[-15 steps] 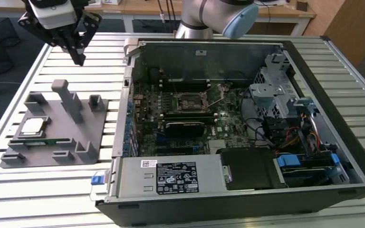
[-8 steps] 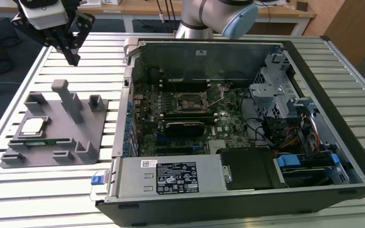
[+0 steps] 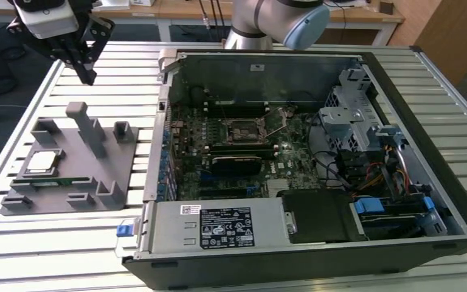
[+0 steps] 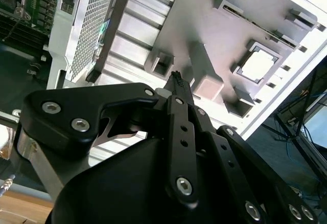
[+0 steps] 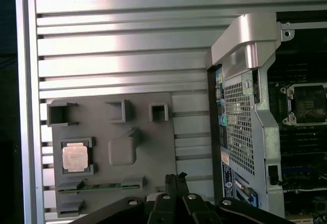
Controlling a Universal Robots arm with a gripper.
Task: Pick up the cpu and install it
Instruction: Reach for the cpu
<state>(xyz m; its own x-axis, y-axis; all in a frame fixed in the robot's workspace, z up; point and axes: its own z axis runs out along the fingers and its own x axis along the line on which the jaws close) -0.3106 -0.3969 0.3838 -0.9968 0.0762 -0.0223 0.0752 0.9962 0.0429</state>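
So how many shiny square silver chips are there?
1: the square silver-topped chip sits in a pocket of the grey plastic fixture plate, beside the open black computer case. Others could be hidden.

We see the cpu (image 3: 41,162) with a silver-grey top and a pale rim. The fixture (image 3: 75,164) is plain mid-grey, and the stick (image 3: 51,180) is green. The table (image 3: 55,243) is pale silver, striped by its slats (with bright bands of glare in the first wrist view). The gripper (image 3: 90,79) is black with silver screw heads. We find the arm (image 3: 303,27) silver-grey with a pale blue cap. The case (image 3: 298,271) is black, its board (image 3: 242,155) dark green, its clips (image 3: 124,230) blue, and its label (image 3: 225,226) white and black. A silver grille (image 5: 239,127) is dotted with fine holes.
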